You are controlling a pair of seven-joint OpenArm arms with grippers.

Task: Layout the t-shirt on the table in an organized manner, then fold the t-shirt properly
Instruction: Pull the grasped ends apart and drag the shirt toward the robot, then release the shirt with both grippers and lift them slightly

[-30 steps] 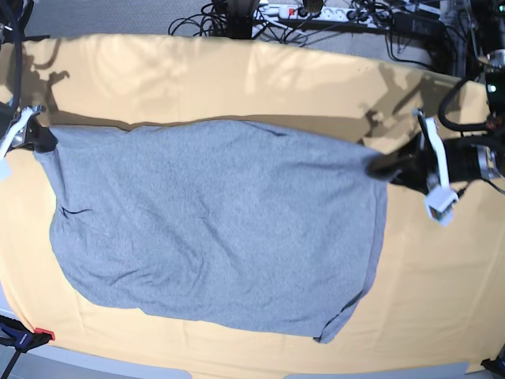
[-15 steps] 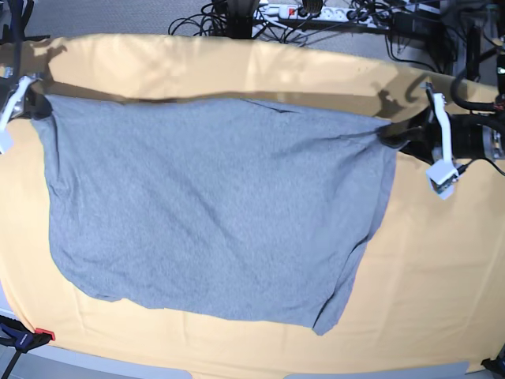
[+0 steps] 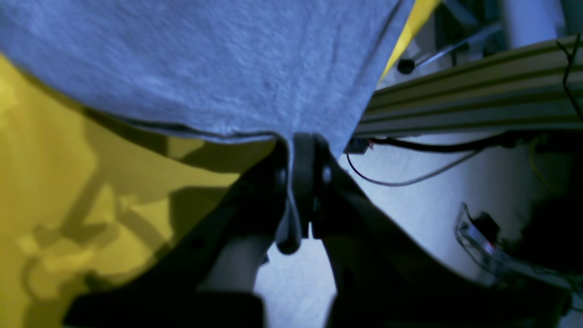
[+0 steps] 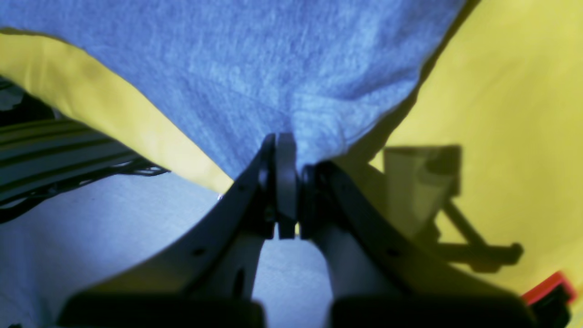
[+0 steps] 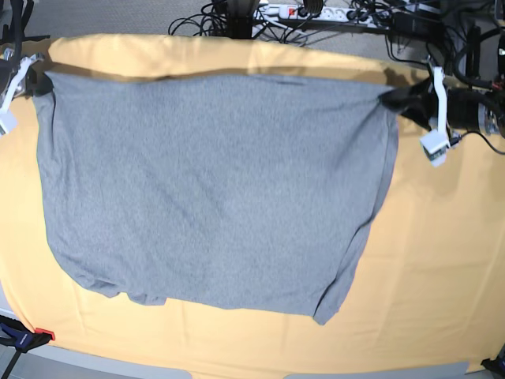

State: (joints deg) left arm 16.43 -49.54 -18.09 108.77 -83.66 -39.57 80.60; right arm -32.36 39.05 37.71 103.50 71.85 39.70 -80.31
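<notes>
Careful now: pull those arms any wider and the t-shirt (image 5: 213, 181) could slip a pinch, or drag skewed off the surface's (image 5: 442, 260) far edge. Your left fingers (image 3: 314, 155) are pinching one top corner, your right fingers (image 4: 280, 155) the other, near the far corners. The shirt hangs taut between them, its lower part resting mid-surface.

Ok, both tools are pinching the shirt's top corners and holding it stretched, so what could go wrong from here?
1. The grey cotton t-shirt is taut between the left tool and right tool; a thin pinch could slip.
2. Its top edge sits near the far edge of the pale yellow-orange cloth-covered table; going further may hang it off.
3. The lower hem looks bunched, so creases may fold in.
</notes>
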